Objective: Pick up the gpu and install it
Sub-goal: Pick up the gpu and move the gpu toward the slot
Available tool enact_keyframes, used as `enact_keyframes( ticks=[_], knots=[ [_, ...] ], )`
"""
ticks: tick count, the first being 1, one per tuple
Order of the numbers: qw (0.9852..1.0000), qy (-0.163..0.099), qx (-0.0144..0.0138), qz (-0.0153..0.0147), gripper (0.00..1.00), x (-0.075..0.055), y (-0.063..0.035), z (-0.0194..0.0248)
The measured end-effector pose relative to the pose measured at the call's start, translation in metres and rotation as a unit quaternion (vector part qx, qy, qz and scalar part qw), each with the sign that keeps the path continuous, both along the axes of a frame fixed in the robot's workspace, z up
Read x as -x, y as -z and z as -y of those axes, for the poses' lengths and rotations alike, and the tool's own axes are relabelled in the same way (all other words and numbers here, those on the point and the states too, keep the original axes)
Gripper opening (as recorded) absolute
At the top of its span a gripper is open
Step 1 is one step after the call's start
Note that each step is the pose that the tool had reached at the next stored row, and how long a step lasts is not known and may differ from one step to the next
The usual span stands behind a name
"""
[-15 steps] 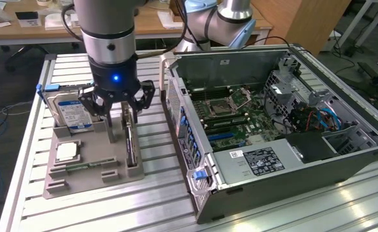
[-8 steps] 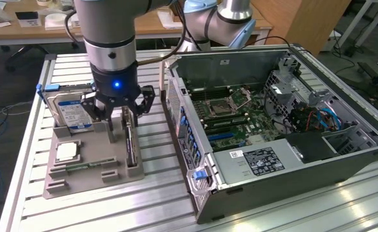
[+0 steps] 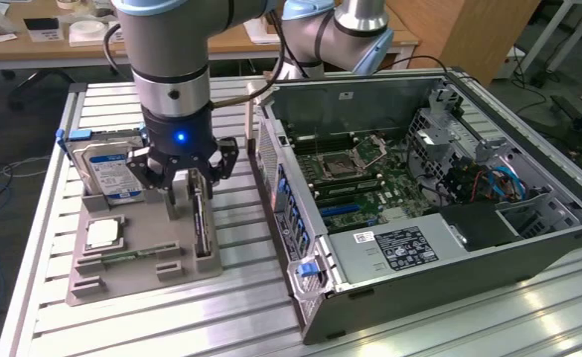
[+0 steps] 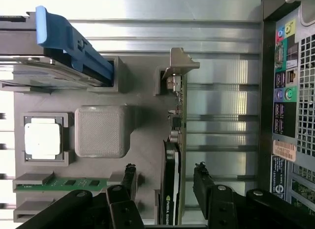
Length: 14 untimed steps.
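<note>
The gripper [image 3: 190, 195] hangs low over a gray tray [image 3: 132, 279] on the metal table [image 3: 222, 320]. Its jaws are wide apart and it holds nothing.

The gpu [image 3: 202, 230] stands on its thin edge in a slot of the tray. It is on the side of the tray next to the computer [image 3: 420, 297], which is on the exterior view's right. The gripper is right above one end of the gpu.

In the wrist view, the gripper [image 4: 165, 167] has one black finger [image 4: 129, 182] on each side of the gpu [image 4: 171, 189]. There is a small gap on both sides, so the fingers do not touch the card. The shiny metal end [image 4: 179, 66] of the gpu is at the far end, away from the fingers.

Other things sit in the tray [image 4: 142, 145] too. A hard drive [image 3: 112, 171] with a blue label stands up at the far end. A small square chip [image 3: 104, 234] lies flat in its own pocket. A green memory stick [image 4: 64, 183] lies in a slot near the chip.

The computer lies just beside the tray with its open side up. A green board [image 3: 371, 182] shows inside it
</note>
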<state>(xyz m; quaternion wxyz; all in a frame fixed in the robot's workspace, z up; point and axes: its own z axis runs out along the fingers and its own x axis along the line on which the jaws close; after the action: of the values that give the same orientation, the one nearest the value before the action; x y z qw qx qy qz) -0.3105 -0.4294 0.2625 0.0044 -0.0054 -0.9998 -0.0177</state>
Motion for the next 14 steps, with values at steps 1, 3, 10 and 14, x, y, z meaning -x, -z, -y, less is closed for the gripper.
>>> enact_keyframes(
  ticks=[1,3,10,14],
  knots=[
    [1.0000,0.001,0.0001,0.0000,0.59,0.000,0.0010,0.0000],
    [1.0000,0.005,0.0002,0.0001,0.59,0.000,0.0031,0.0000],
    [0.9999,0.012,0.0003,0.0016,0.59,0.000,0.0109,0.0032],
    [0.9999,0.012,0.0003,0.0015,0.59,-0.001,0.0173,0.0040]
  ],
)
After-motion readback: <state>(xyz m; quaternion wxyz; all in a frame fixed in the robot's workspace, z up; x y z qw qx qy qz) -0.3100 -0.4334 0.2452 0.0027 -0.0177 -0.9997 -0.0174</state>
